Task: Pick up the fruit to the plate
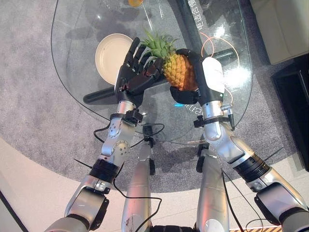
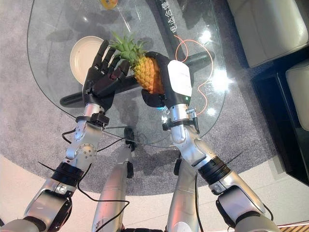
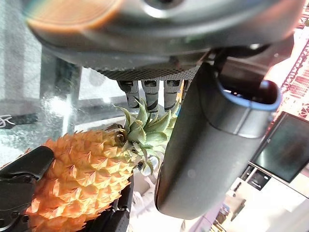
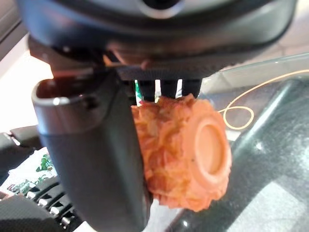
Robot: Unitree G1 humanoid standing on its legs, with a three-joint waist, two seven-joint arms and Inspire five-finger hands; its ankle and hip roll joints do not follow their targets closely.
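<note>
**Pineapple held over table, plate off to the left**

Right hand [image 4: 96, 159] closest to lens in right wrist view: thumb and fingers wrapped round pineapple [image 1: 179, 71], flat base end facing cam. Held above glass table [image 1: 231, 82], leafy crown pointing twd left hand [image 1: 133, 72]. Left hand w/ fingers straight and spread, palm set against the crown side, gripping nothing; whether touching leaves or just beside them, can't tell. Cream plate [image 1: 107, 55] empty on the glass, just beyond left hand, near fruit but not under it.

Judged step: hand pineapple over to left hand. To do well:
- Keep right grip firm; fruit heavy at body end, rough skin should help hold.
- Bring left hand in round fruit first, since it sits btwn fruit and plate.
- Release right hand only once left grips fruit; then lower fruit on its side onto plate centre, not the rim, as glass is slick and fruit could roll.

View differences: head views give plate position and both arms' layout, plus orange cord [image 2: 186, 48] looped on table and yellow item [image 2: 110, 4] at far edge. Right wrist view gives fruit's base and thumb wrap. Left wrist view [image 3: 212, 145] gives crown close up, w/ left fingers behind leaves.
</note>
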